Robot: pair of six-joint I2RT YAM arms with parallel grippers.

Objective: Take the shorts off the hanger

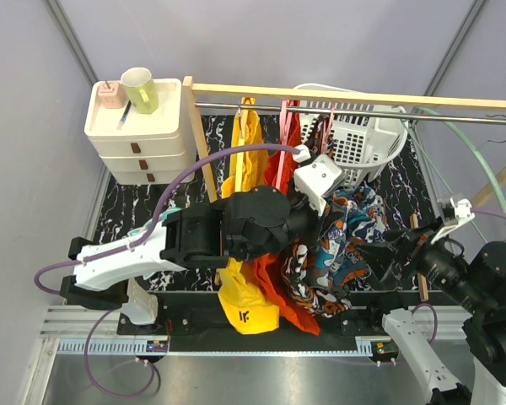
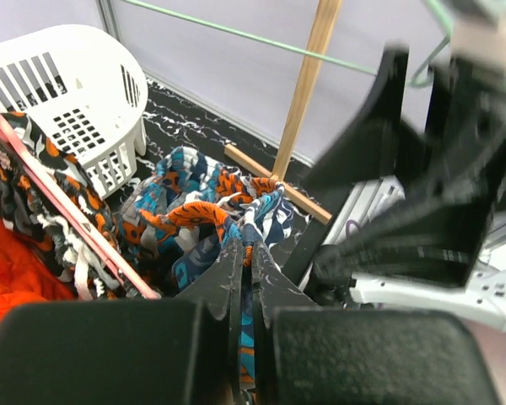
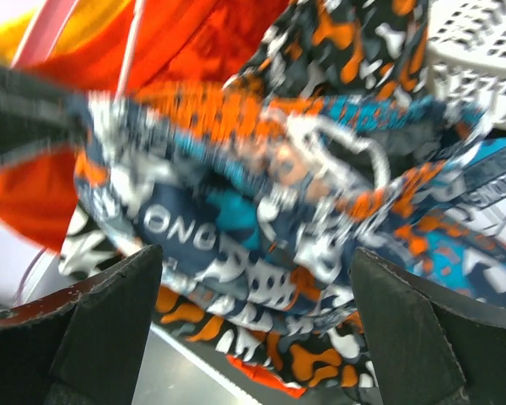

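One teal shorts (image 1: 358, 221), one black patterned shorts (image 2: 63, 169)

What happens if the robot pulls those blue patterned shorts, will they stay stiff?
Probably not: the blue shorts sag in crumpled folds, so they look floppy. Likely light too, since the left gripper holds them by one thin pinch.

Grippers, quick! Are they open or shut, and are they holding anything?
Left gripper: shut on the blue shorts.
Right gripper: open, holding nothing.
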